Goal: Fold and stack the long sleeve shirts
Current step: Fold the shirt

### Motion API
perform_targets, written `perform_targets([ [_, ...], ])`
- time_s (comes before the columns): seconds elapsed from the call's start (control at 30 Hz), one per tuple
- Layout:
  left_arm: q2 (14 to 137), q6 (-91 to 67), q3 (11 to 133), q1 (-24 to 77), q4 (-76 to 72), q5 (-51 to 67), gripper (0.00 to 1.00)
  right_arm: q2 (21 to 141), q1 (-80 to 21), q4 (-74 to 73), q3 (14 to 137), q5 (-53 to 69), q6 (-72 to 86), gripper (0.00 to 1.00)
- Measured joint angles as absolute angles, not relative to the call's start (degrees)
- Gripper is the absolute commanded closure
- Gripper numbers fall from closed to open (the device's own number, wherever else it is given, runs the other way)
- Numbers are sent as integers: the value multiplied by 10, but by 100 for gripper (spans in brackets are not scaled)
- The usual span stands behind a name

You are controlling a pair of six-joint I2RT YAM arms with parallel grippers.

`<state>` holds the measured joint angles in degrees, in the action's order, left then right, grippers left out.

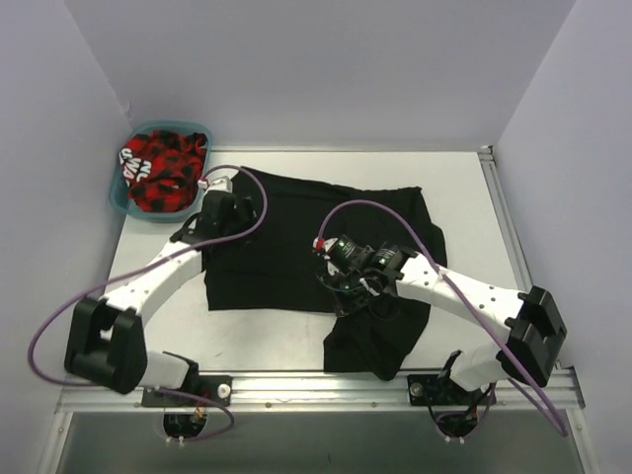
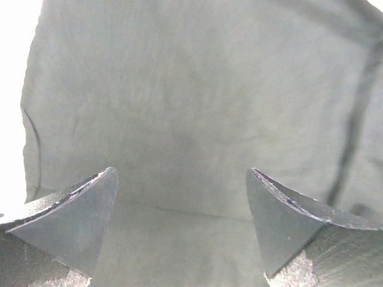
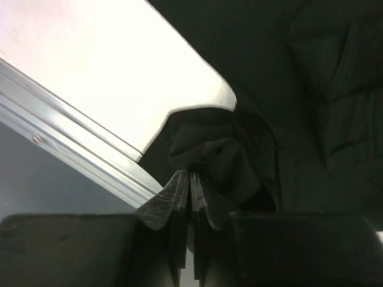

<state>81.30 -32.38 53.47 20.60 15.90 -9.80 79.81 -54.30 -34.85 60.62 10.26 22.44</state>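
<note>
the black long sleeve shirt (image 1: 296, 237) is lying spread across the middle of the white tabletop (image 1: 464, 207), one part trailing toward the near edge; the left hand (image 2: 179, 179) is hanging over its left side, fingers wide apart, gripping nothing; the right hand (image 3: 190, 176) is hanging over the black cloth, fingers nearly shut, gripping nothing; a teal basket (image 1: 120, 202) in the far left corner is holding red and black checked cloth (image 1: 163, 168)
</note>
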Motion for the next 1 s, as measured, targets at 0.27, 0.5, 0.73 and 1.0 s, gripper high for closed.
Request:
perform_targets([
  [0.27, 683, -310, 527, 205, 169, -100, 3, 843, -502, -325, 705, 109, 227, 21],
  [0.5, 706, -309, 510, 205, 170, -94, 3, 779, -322, -314, 687, 86, 258, 26],
  [0.73, 726, -324, 440, 216, 169, -70, 3, 736, -262, -304, 538, 69, 294, 23],
  [1.0, 726, -344, 382, 228, 157, -54, 3, 750, -243, -251, 441, 74, 327, 23],
])
